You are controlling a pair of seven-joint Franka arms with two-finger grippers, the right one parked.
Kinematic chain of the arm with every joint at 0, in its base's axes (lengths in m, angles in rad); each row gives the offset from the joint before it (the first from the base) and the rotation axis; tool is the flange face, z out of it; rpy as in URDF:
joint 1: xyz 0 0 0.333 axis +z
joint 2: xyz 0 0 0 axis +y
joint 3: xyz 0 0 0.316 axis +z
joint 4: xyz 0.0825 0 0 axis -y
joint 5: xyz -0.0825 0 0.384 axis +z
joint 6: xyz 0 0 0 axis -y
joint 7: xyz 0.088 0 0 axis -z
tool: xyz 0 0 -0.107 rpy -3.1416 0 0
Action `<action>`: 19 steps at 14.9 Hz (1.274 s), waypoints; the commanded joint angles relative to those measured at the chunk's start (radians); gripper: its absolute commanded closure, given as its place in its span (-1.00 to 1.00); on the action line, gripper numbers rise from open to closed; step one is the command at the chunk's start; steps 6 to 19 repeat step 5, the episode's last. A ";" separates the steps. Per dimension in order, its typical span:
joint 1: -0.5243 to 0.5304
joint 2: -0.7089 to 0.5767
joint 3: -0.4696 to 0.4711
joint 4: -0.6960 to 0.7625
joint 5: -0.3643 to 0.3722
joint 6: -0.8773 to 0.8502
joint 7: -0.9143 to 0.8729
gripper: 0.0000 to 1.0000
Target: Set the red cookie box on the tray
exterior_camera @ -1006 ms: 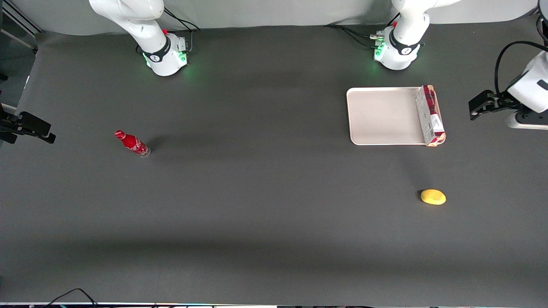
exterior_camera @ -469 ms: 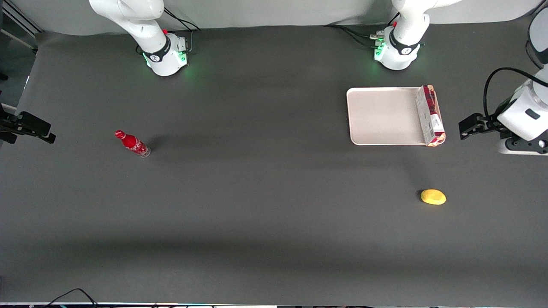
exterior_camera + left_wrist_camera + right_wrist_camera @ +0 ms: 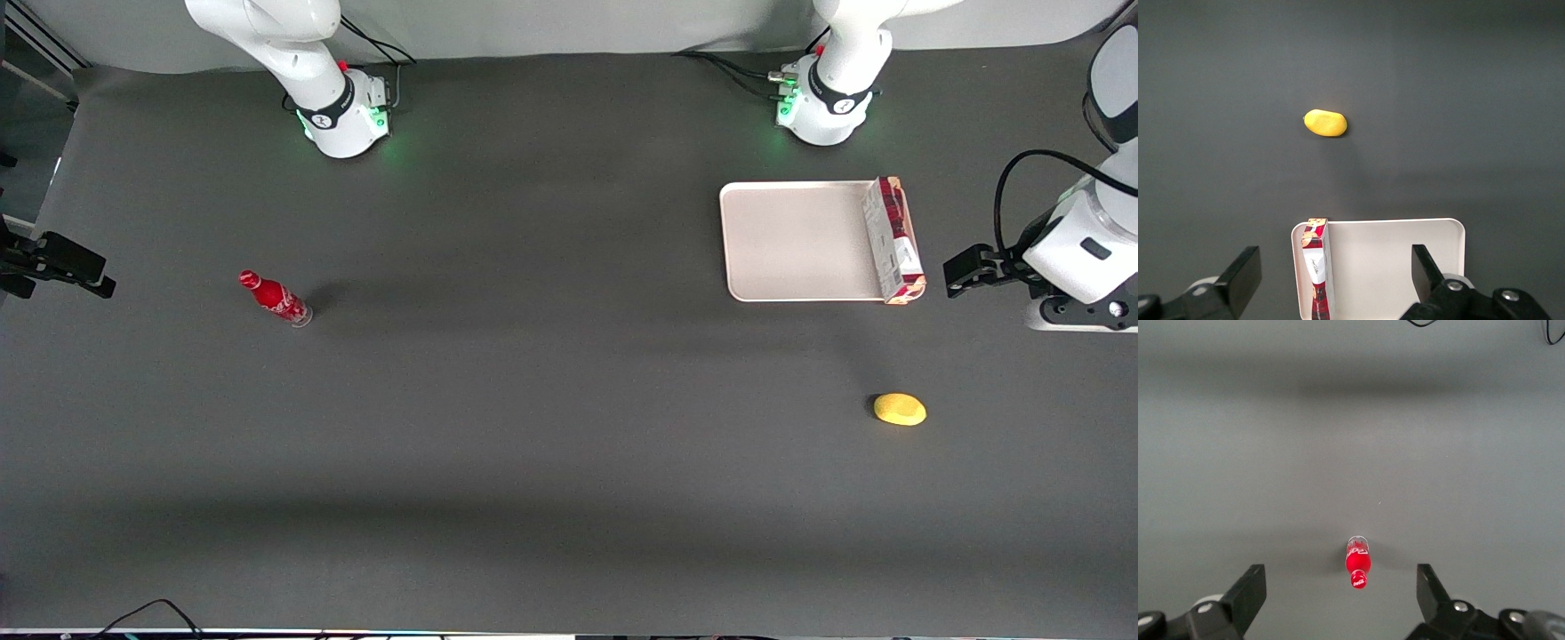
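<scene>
While the red cookie box (image 3: 895, 240) stands along the tray (image 3: 796, 242) rim, the empty hand (image 3: 1335, 280), spread wide beside it, should retreat without nudging it.

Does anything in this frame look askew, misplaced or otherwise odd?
The red cookie box stands on a long narrow side along the tray edge toward the working arm's end, not flat mid-tray. The open gripper hangs beside it, apart. Nothing else stands out.

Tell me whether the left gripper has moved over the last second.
Yes. The gripper, open and empty, has shifted nearer the front camera and closer to the red cookie box, which sits unmoved along the tray edge.
</scene>
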 commanded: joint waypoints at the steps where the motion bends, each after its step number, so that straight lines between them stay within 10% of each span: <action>1: -0.021 0.006 0.015 0.030 0.008 -0.022 -0.049 -1.00; 19: -0.021 0.015 0.016 0.042 0.005 -0.020 -0.037 -1.00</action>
